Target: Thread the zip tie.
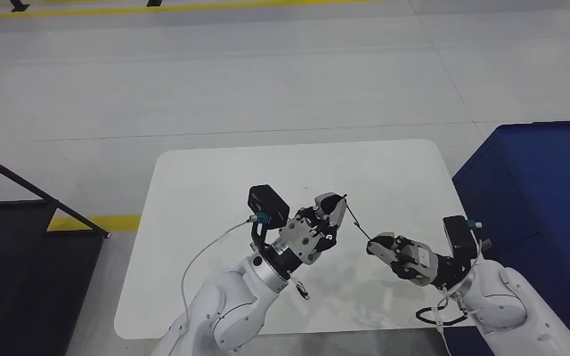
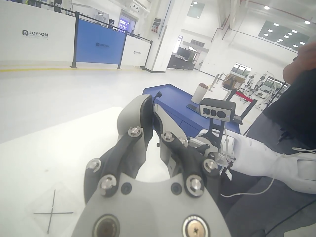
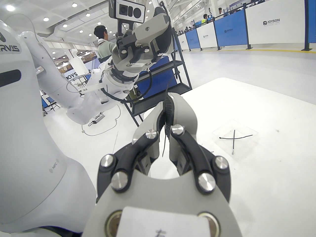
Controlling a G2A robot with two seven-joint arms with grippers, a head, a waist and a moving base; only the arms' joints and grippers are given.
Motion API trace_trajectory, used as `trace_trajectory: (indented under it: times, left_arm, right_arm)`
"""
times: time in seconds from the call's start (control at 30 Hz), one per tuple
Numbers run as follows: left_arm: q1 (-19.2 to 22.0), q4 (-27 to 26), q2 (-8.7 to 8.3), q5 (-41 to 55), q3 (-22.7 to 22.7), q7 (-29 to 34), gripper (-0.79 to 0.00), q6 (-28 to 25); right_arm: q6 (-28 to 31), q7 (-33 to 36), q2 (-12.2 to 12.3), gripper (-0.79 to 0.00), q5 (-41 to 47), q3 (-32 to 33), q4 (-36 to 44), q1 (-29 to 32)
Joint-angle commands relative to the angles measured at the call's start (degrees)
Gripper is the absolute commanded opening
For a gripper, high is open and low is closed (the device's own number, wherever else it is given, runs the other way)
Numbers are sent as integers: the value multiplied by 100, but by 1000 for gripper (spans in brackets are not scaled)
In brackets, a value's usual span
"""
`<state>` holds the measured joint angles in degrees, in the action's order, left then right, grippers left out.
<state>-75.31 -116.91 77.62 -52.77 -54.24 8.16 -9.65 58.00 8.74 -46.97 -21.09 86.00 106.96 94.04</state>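
A thin black zip tie [image 1: 356, 220] spans the gap between both grippers above the white table [image 1: 223, 178]. My left gripper [image 1: 337, 203] is shut on one end, and the tie's small black head [image 2: 158, 95] pokes out past its fingertips. My right gripper [image 1: 376, 243] sits lower and to the right, shut on the other end. In the right wrist view the strand [image 3: 164, 134] runs between the closed pads of my right gripper [image 3: 167, 97], with its tip sticking out beyond them. The left gripper [image 3: 161, 13] hangs higher up, facing it.
A black cross mark [image 3: 234, 138] lies on the tabletop under a clear patch, also seen beside my left gripper [image 2: 53, 212]. A blue table [image 1: 521, 178] stands right of the white one with a white cylinder [image 2: 200, 92] on it. A black rack [image 1: 36, 267] stands at the left.
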Motion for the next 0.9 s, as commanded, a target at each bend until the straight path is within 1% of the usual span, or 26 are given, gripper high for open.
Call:
trace_trajectory:
  times: [0.0, 0.3, 0.67, 0.87]
  left_arm:
    - [-2, -28, 9, 9, 3, -78, -785, 32]
    - [-102, -65, 8, -96, -11, -149, -785, 7]
    - [-125, -69, 21, -24, -66, -264, -785, -27]
    - [-90, -14, 36, 65, -57, -208, -785, -5]
  right_arm:
    - [0, 0, 0, -785, 0, 0, 0, 0]
    - [0, 0, 0, -785, 0, 0, 0, 0]
    - [0, 0, 0, -785, 0, 0, 0, 0]
    - [0, 0, 0, -785, 0, 0, 0, 0]
